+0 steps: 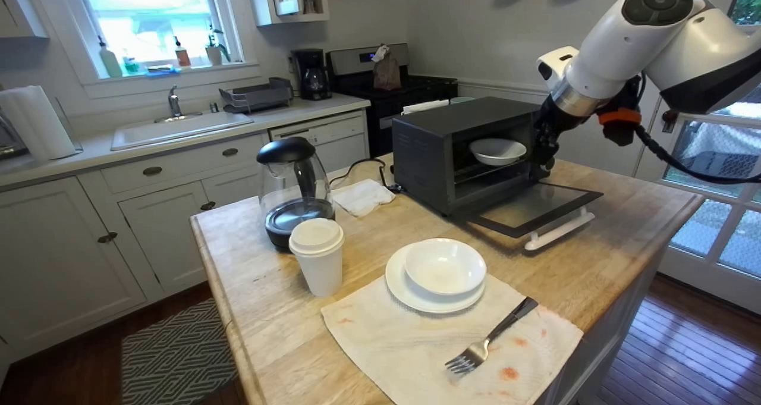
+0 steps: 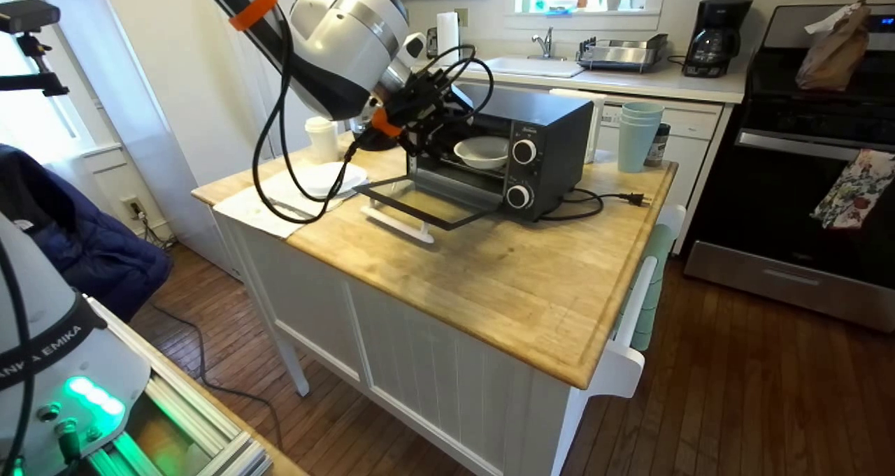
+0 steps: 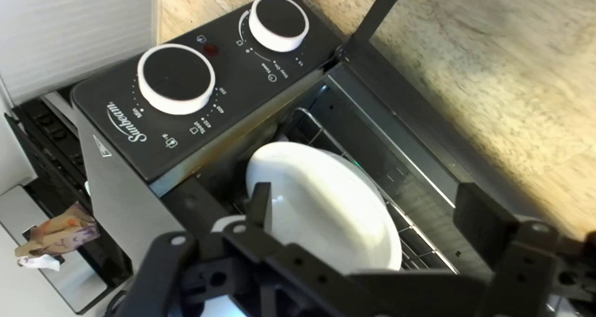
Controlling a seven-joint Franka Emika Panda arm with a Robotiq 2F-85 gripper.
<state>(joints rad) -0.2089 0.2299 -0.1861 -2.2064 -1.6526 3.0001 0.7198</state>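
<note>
My claw (image 3: 365,196) is at the mouth of the toaster oven (image 1: 425,161), its fingers (image 3: 484,224) spread well apart. In the wrist view a white bowl (image 3: 326,210) shows between them: one finger overlaps its inside, the other stands out past its rim. I cannot tell whether either touches it. In both exterior views the bowl is inside the oven, and I see the wire rack (image 3: 412,227) beneath it. The glass door (image 1: 538,206) is folded down towards the long edge of the bench (image 2: 503,273) on my base's side, with a white handle (image 1: 559,231) along its lip. A glass kettle (image 1: 285,191) and a lidded cup (image 1: 321,262) stand close together towards the bench's sink-side corner. A stained mat (image 1: 380,345) reaches the edge on my base's side; it bears a plate (image 1: 396,274) with a second bowl (image 1: 446,267) on it and, near that, a fork (image 1: 504,323). Stacked pale green cups (image 2: 638,137) stand next to a jar (image 2: 657,147) at the bench corner nearest the coffee maker (image 2: 713,39).
</note>
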